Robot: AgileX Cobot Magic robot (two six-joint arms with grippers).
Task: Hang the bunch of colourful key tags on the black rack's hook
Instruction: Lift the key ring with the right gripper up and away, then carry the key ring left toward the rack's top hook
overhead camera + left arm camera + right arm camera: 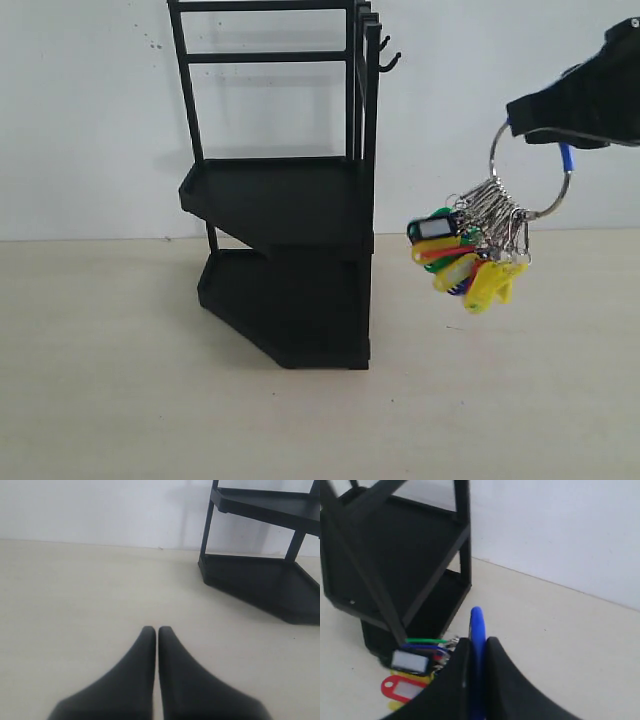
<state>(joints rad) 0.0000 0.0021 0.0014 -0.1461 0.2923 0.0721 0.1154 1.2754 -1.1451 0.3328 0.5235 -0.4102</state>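
The colourful key tag bunch (468, 255) hangs in the air to the right of the black rack (285, 200), its large ring with the blue sleeve (566, 158) pinched from above by my right gripper (520, 128). In the right wrist view the blue sleeve (477, 630) sits between the shut fingers of that gripper (478, 642), with the tags (410, 667) dangling beside the rack (395, 560). The rack's small hooks (388, 58) stick out at its top right, higher than the bunch and left of it. My left gripper (157, 630) is shut and empty above the table, with the rack (265, 575) further off.
The rack stands on a pale tabletop (130, 380) against a white wall (90, 110). Its two angular trays jut toward the left, the lower tray (270, 300) resting on the table. Bare tabletop lies under the hanging bunch.
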